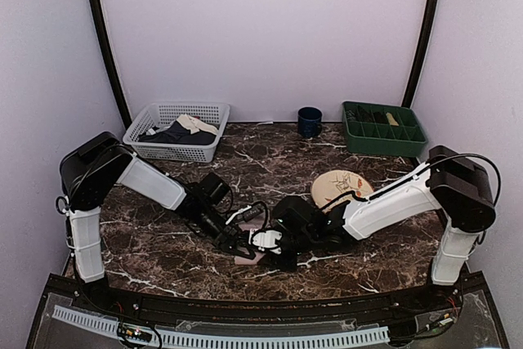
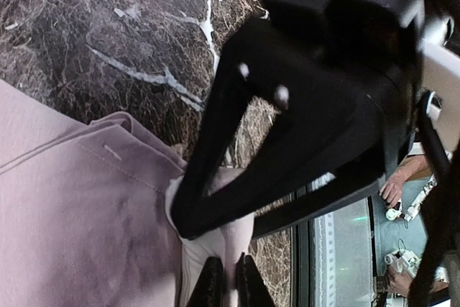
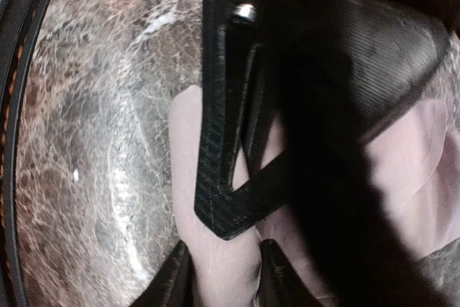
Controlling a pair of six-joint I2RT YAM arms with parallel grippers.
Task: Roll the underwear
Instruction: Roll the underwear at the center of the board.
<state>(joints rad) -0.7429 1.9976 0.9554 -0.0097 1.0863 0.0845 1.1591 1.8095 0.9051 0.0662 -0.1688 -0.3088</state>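
Underwear (image 1: 250, 257) sits bunched on the table (image 1: 163, 239), near middle, under both grippers. Left gripper (image 2: 228, 271) pinches a thin fold; right gripper (image 3: 226, 253) is closing on a thicker wad. Looks mid-roll to me: flat pink cloth left, no tidy roll yet.

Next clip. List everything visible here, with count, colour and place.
underwear: one, dusty pink, near centre of the table, between the claws
table: one, dark marble, under everything
basket: one, white, far left
navy garment: one, dark navy, in the basket
beige cloth: one, beige, in the basket, on the navy garment
mug: one, dark blue, far centre
tray: one, green with compartments, far right
plate: one, cream, right of centre
left arm: one, white and black, left
right arm: one, white and black, right
left claw: one, black, shut on the underwear
right claw: one, black, closing on the underwear
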